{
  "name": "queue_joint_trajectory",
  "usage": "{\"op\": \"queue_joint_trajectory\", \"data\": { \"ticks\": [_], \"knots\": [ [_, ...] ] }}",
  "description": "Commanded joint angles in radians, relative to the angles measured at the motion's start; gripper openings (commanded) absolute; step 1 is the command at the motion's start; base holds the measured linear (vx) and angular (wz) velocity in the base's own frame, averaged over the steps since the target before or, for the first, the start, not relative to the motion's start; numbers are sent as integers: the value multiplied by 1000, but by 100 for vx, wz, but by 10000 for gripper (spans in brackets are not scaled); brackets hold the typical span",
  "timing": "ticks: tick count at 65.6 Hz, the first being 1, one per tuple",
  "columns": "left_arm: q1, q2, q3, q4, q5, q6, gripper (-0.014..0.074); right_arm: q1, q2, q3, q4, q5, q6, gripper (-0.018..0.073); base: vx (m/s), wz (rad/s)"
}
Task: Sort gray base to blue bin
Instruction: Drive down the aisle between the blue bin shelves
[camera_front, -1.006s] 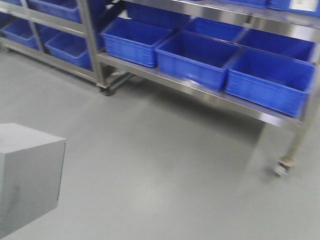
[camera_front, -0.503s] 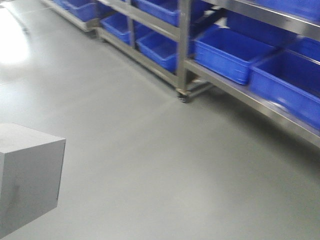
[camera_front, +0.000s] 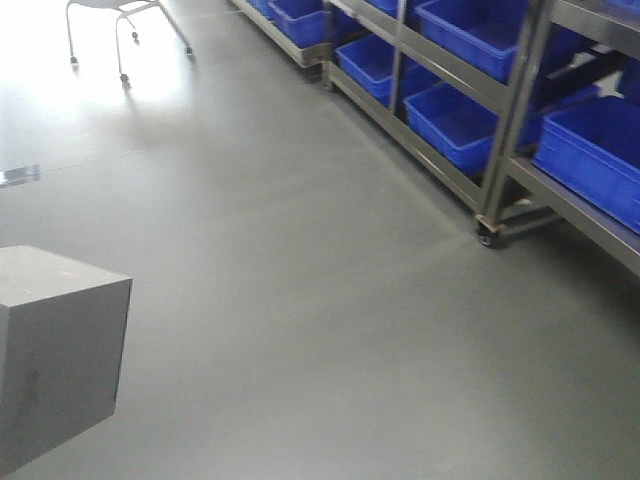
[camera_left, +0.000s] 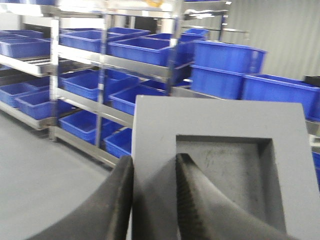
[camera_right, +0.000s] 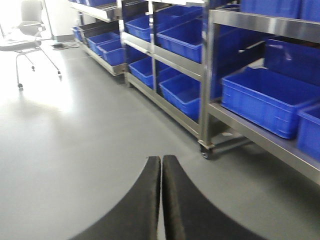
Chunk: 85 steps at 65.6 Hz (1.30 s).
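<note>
One gray base (camera_left: 220, 120), cropped, left fingers (camera_left: 115, 205) clamping

Lower left: gray base (camera_front: 55, 350); right: shelving rack (camera_front: 515, 110).

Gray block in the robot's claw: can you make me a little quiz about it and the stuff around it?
1. True or false: the left claw grips the gray base over one wall of its recess.
2. The right claw is: A) wide open, B) shut on nothing, C) holding a bin.
3. Fill in: the blue bins sit on metal ____.
Key: 1 true; 2 B; 3 shelves.
</note>
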Motion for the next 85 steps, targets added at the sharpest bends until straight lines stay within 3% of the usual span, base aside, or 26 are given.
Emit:
{"op": "queue_joint_trajectory", "data": {
  "ticks": [1,56,85],
  "knots": [
    [-6,10,-28,-5,-108,-7,4,0,3,1,-8,-75,-9,-5,29,41],
    [-6,10,-28,-5,-108,-7,4,0,3,1,-8,-75,-9,-5,28,40],
    [-6,10,-28,-5,-108,-7,4,0,3,1,-8,-75,-9,-5,24,-1]
  ]
}}
